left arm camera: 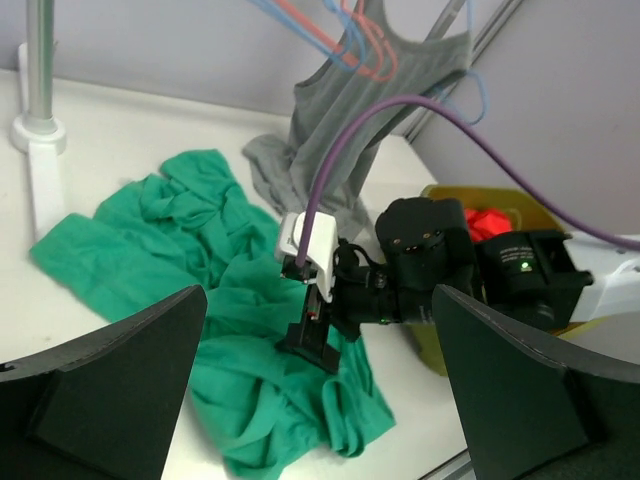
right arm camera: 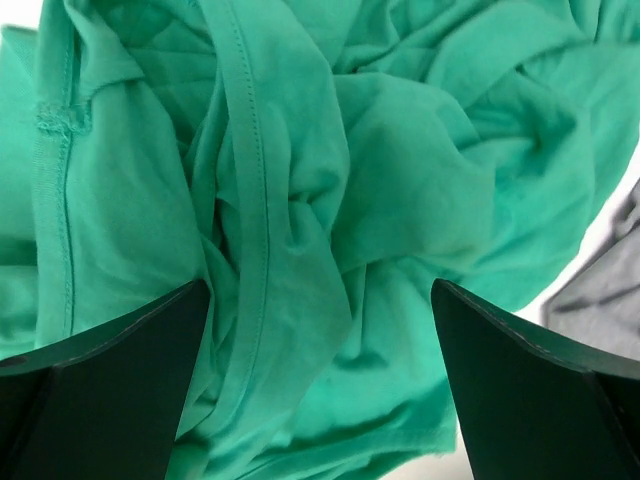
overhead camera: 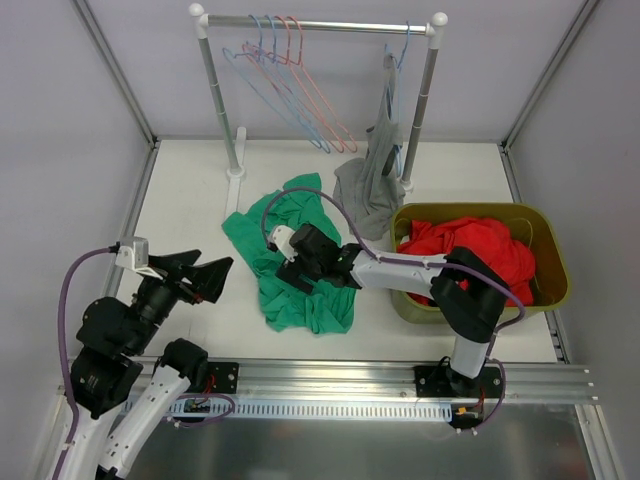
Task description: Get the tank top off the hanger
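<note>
Green tank top (overhead camera: 315,305) lies on the surface (overhead camera: 190,200) under my right fingers (right arm camera: 530,390), held apart; my left fingers (left arm camera: 100,390) are apart too.

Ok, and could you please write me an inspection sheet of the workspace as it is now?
Surface: white table; no stains seen.
Job's things: grey tank top hangs on a blue hanger at the right end of the rack, with its lower part resting on the table.
Clutter: green garment crumpled on the table; olive bin holding a red garment; empty hangers on the rack.
Grippers: left gripper open and empty; right gripper open and empty, over the green garment.
Cables: purple cable arcs above the green garment; another loops by the left arm.
Surroundings: pale enclosure walls; metal rail at the near edge.
</note>
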Motion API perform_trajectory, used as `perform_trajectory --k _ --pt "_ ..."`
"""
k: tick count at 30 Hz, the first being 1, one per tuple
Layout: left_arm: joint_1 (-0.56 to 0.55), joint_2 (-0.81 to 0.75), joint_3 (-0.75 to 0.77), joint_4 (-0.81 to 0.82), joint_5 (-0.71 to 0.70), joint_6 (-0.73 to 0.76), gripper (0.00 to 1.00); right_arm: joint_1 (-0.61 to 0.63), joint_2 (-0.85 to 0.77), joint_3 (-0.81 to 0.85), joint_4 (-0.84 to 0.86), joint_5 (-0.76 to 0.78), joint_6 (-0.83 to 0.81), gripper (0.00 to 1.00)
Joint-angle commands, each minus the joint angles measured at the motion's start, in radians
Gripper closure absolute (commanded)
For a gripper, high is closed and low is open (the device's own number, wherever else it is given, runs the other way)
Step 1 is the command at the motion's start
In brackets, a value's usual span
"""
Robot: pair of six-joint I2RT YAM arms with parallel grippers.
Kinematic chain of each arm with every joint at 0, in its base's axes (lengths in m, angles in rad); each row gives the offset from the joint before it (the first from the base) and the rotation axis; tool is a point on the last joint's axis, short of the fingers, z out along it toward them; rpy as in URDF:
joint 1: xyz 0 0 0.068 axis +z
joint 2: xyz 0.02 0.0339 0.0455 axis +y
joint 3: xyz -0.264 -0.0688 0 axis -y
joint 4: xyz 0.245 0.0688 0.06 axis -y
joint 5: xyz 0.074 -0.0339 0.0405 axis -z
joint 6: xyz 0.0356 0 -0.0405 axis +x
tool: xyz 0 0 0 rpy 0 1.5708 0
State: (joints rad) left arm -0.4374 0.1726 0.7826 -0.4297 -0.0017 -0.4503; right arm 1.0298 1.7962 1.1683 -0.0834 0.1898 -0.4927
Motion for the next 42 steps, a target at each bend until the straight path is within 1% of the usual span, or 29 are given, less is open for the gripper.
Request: perform_trajectory --k 1,5,7,10,11,13,14,15,16,18,19,21,22,23,24,25,26,28,29,31,33,36,37,39,40,41,42 --pt "0.003 -0.002 -0.035 -0.095 -0.039 0.079 0.01 0.012 0.037 -0.004 0.098 0.048 -0.193 0.01" --pt "0.005 0.021 -0.082 -0.112 -0.054 0.090 0.01 0.009 0.074 -0.004 0.166 0.036 -0.297 0.01" --pt "0.005 0.028 -0.079 -0.113 -0.044 0.094 0.01 0.007 0.091 0.001 0.180 0.024 -0.326 0.01" --pt "0.003 0.022 -0.085 -0.115 -0.040 0.098 0.01 -0.014 0.126 0.027 0.174 -0.038 -0.343 0.00" --pt "0.003 0.022 -0.089 -0.118 -0.028 0.094 0.01 -0.034 0.137 0.063 0.122 -0.094 -0.336 0.00" --pt "0.003 0.016 -0.091 -0.118 -0.020 0.094 0.01 -0.065 0.187 0.126 0.007 -0.191 -0.259 0.01" --pt "0.005 0.015 -0.091 -0.119 -0.020 0.094 0.01 -0.098 0.209 0.157 -0.107 -0.323 -0.227 0.00" --pt "0.003 0.011 -0.091 -0.121 -0.021 0.093 0.01 -0.112 0.225 0.206 -0.165 -0.382 -0.199 0.01" --pt "0.005 0.005 -0.091 -0.122 -0.020 0.094 0.01 -0.122 0.242 0.218 -0.241 -0.416 -0.158 0.01" --pt "0.003 -0.004 -0.092 -0.124 -0.014 0.093 0.01 -0.122 0.281 0.218 -0.291 -0.452 -0.129 0.00" --pt "0.005 -0.007 -0.092 -0.121 -0.012 0.091 0.01 -0.120 0.290 0.208 -0.308 -0.499 -0.106 0.00" --pt "0.003 -0.008 -0.091 -0.121 -0.012 0.091 0.01 -0.111 0.310 0.183 -0.312 -0.506 -0.080 0.01" --pt "0.005 -0.007 -0.091 -0.122 -0.011 0.093 0.01 -0.106 0.313 0.160 -0.315 -0.507 -0.063 0.03" --pt "0.003 -0.007 -0.091 -0.123 -0.008 0.093 0.01 -0.087 0.315 0.150 -0.312 -0.497 -0.052 0.12" --pt "0.003 -0.008 -0.089 -0.123 -0.004 0.093 0.01 -0.073 0.322 0.142 -0.311 -0.487 -0.044 0.18" --pt "0.003 -0.010 -0.089 -0.123 0.000 0.093 0.01 -0.060 0.325 0.133 -0.309 -0.478 -0.035 0.28" --pt "0.003 -0.010 -0.089 -0.123 0.000 0.093 0.01 -0.030 0.331 0.125 -0.290 -0.457 -0.011 0.48" --pt "0.003 -0.016 -0.089 -0.123 0.000 0.093 0.01 0.001 0.328 0.104 -0.245 -0.432 0.019 0.57" --pt "0.003 -0.021 -0.089 -0.123 0.000 0.094 0.01 0.028 0.324 0.076 -0.190 -0.417 0.048 0.74" --pt "0.003 -0.033 -0.092 -0.123 0.000 0.096 0.01 0.047 0.295 0.050 -0.110 -0.400 0.084 0.99" --pt "0.003 -0.039 -0.092 -0.123 0.000 0.101 0.01 0.067 0.257 0.008 -0.069 -0.386 0.133 1.00" --pt "0.003 -0.047 -0.092 -0.122 0.000 0.104 0.01 0.098 0.120 -0.032 -0.038 -0.368 0.173 1.00" --pt "0.003 -0.048 -0.092 -0.123 0.000 0.104 0.01 0.117 0.029 -0.039 -0.030 -0.343 0.181 1.00" --pt "0.005 -0.056 -0.092 -0.123 0.000 0.104 0.01 0.142 -0.068 -0.067 -0.013 -0.308 0.192 1.00" --pt "0.003 -0.059 -0.092 -0.121 -0.003 0.104 0.01 0.165 -0.119 -0.076 0.008 -0.262 0.203 1.00" --pt "0.003 -0.065 -0.092 -0.122 -0.009 0.102 0.01 0.177 -0.217 -0.085 0.020 -0.228 0.207 1.00" --pt "0.005 -0.080 -0.094 -0.123 -0.024 0.099 0.01 0.188 -0.266 -0.096 0.040 -0.198 0.213 1.00"
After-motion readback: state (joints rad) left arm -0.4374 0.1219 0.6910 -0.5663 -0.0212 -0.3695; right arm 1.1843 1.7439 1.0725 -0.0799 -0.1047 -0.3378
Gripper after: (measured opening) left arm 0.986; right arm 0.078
